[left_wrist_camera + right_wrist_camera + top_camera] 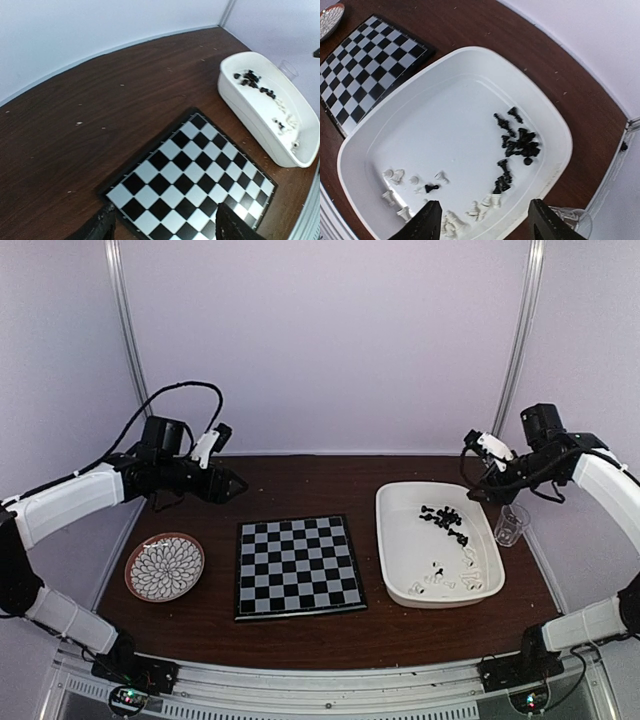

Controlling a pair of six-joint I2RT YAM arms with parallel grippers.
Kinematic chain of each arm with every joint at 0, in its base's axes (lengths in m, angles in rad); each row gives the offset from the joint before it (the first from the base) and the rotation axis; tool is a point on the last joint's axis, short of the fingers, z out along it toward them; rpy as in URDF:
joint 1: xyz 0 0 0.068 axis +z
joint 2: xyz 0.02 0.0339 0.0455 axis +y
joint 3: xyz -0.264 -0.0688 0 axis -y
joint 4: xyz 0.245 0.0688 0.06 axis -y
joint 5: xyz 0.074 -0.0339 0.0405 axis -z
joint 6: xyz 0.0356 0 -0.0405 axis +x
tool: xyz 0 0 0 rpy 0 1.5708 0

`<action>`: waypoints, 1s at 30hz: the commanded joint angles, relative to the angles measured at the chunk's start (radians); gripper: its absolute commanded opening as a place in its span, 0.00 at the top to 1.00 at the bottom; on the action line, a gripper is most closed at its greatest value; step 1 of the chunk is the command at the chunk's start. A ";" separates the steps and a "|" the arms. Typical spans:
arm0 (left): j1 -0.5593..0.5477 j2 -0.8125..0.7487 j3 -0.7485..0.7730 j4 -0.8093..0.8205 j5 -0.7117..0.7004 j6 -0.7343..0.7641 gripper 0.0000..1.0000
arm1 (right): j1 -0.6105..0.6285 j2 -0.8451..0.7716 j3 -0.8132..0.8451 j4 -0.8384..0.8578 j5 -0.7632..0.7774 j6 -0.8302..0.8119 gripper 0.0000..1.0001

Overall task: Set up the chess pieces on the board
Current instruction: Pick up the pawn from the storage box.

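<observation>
1. Left pincer [165, 227]: we see its jaws apart, hanging over the counter's [300, 485] far left.
2. Right pincer [485, 221] is spread wide too, above the white tray [400, 530] on the right.
3. Chess pieces [520, 142] all sit in that tray; the board [297, 565] lies just left of it.

The left arm [65, 502] and right arm [612, 485] have white shells on their long links and black joints, with a black camera block behind each gripper. A thin black cable [165, 395] loops behind the left gripper [232, 484], a white piece [492, 446] sits behind the right gripper [484, 490], and the fingers [102, 227] are matte black.
</observation>
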 commanded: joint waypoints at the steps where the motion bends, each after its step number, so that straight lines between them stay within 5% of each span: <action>1: -0.089 0.036 0.060 -0.057 0.132 -0.035 0.32 | 0.092 0.081 0.004 -0.172 0.040 -0.166 0.42; 9: -0.254 0.100 0.088 -0.020 0.125 -0.123 0.31 | 0.187 0.291 -0.051 -0.129 0.065 -0.201 0.54; 15: -0.278 0.132 0.109 -0.021 0.119 -0.132 0.31 | 0.219 0.473 -0.034 -0.127 0.095 -0.245 0.65; 30: -0.291 0.134 0.088 -0.007 0.107 -0.153 0.31 | 0.248 0.614 0.008 -0.078 0.123 -0.281 0.67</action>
